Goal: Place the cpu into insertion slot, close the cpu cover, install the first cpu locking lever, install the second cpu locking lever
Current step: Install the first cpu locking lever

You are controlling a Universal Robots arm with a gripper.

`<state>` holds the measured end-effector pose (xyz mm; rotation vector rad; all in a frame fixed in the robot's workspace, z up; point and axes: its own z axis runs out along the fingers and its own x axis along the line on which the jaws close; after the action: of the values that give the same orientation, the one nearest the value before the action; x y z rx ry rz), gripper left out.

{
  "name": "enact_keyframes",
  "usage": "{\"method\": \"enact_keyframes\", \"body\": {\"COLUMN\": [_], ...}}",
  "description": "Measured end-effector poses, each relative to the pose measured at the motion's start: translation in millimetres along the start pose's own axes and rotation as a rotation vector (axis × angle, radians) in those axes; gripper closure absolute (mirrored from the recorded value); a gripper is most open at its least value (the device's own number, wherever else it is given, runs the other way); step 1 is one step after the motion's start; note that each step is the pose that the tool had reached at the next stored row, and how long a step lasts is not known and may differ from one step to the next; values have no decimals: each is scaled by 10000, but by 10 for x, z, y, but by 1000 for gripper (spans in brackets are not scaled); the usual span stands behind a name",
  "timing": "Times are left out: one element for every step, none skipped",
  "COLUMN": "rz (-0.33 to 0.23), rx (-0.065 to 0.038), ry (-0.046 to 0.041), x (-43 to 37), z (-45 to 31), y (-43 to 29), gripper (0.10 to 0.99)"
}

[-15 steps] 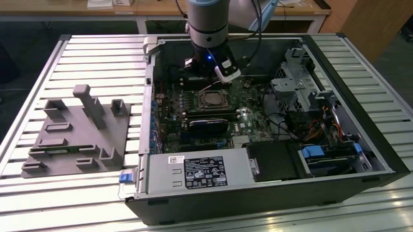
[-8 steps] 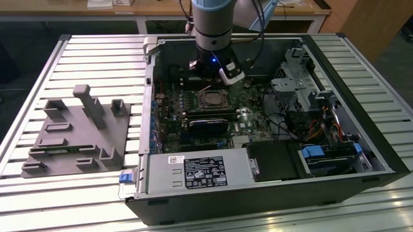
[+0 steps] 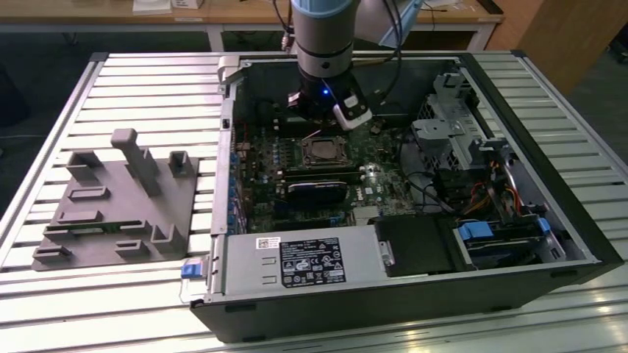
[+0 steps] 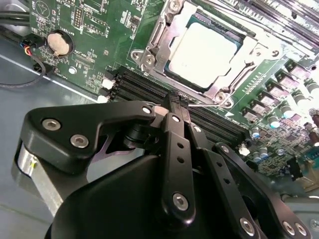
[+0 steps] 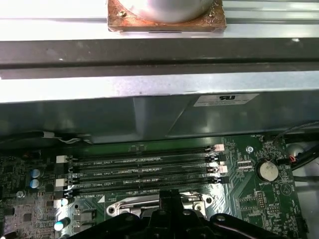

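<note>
1. We look down on a slatted metal table [image 3: 147, 73] carrying an open computer case [image 3: 412, 294], with a grey fixture [image 3: 118, 206] on the exterior view's left.
2. The cpu [image 4: 202, 50] lies flat in the insertion slot [image 4: 219, 25], and the cpu cover [image 4: 164, 37] appears to be down around it.
3. The gripper [image 4: 174, 99] hangs over the memory slots [image 4: 144, 89] just beside the socket, fingertips pressed together. A thin locking lever [image 4: 202, 104] runs from them. We cannot tell whether it is pinched.
4. We judge the chip light, stiff and fragile, best held by its edges. The lever looks springy and slippery, so its free end is the place to grip.
</note>
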<state>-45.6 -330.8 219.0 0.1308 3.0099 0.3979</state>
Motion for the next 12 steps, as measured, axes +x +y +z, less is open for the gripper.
{"method": "enact_keyframes", "body": {"rz": [-11, -30, -49, -60, -64, -64, -65, -75, -95, -115, -134, -154], "rx": [7, 62, 89, 96, 95, 95, 92, 87, 72, 53, 33, 14], "ry": [-37, -88, -146, -184, -196, -198, -201, -246, -328, -411, -489, -569], "x": [2, 6, 10, 12, 13, 13, 13, 16, 20, 24, 30, 38], "z": [7, 10, 13, 14, 14, 14, 15, 17, 20, 23, 27, 31], "y": [-3, -4, -5, -6, -6, -6, -6, -8, -9, -11, -12, -14], "gripper": [980, 980, 980, 980, 980, 980, 980, 980, 980, 980, 980, 980]}}
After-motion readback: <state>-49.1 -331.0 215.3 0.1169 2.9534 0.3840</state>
